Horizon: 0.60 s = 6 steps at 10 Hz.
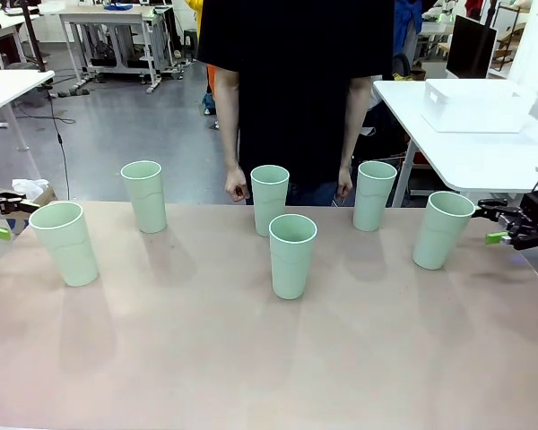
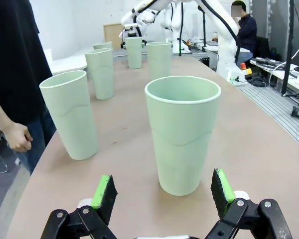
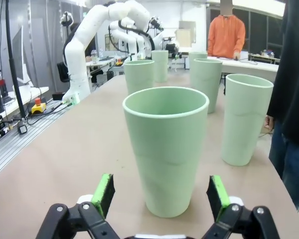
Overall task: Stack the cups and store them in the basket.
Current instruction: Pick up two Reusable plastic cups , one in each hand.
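Mint cup (image 2: 182,134) just ahead of left claw (image 2: 162,188); right claw (image 3: 160,190) likewise.

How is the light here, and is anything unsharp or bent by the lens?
Front view: even light, the cups throw only soft, faint shadows on the table; all sharp. Left wrist view: the wide lens makes the leftmost cup look oversized. Right wrist view: same swelling of the rightmost cup; no glare.

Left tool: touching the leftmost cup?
Apart. Front view shows a gap between the left tool and the cup; left wrist view shows both pads clear of its sides.
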### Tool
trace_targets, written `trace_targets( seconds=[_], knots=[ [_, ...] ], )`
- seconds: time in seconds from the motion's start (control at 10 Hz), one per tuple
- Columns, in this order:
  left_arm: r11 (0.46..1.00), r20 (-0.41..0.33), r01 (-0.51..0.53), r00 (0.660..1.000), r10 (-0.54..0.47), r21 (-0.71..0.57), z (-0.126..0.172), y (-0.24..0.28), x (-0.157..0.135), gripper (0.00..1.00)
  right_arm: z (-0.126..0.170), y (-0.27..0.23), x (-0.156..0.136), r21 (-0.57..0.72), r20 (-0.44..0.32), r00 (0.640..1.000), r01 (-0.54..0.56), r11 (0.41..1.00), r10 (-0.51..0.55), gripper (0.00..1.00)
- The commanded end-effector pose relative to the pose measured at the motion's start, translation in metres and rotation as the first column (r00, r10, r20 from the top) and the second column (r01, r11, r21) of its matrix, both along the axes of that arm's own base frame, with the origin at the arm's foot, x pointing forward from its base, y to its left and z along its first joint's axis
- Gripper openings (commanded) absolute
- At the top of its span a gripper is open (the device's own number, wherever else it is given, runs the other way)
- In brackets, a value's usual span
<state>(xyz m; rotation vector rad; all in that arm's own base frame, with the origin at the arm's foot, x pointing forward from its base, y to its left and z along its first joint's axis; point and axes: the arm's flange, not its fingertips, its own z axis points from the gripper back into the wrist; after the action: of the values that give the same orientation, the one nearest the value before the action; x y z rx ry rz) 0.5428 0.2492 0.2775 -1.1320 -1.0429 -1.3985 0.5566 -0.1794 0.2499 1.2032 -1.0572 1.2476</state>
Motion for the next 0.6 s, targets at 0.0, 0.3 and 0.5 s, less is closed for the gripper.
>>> trace_targets(
  seconds=[0.0,0.3,0.5],
  knots=[
    [0.998,-0.012,-0.051,0.999,0.051,-0.042,-0.005,-0.006,-0.003,1.00,-0.003,0.012,-0.004,0.031,0.038,0.999,0.032,0.999,-0.033,1.00],
    [0.995,-0.016,-0.080,0.997,0.080,-0.057,-0.015,-0.013,-0.010,1.00,-0.009,0.021,-0.002,0.028,0.056,0.997,0.045,0.999,-0.046,1.00],
    [0.992,-0.012,-0.101,0.995,0.101,-0.081,-0.019,-0.015,-0.013,1.00,-0.014,0.025,0.001,0.020,0.054,0.997,0.055,0.998,-0.056,1.00]
  ],
)
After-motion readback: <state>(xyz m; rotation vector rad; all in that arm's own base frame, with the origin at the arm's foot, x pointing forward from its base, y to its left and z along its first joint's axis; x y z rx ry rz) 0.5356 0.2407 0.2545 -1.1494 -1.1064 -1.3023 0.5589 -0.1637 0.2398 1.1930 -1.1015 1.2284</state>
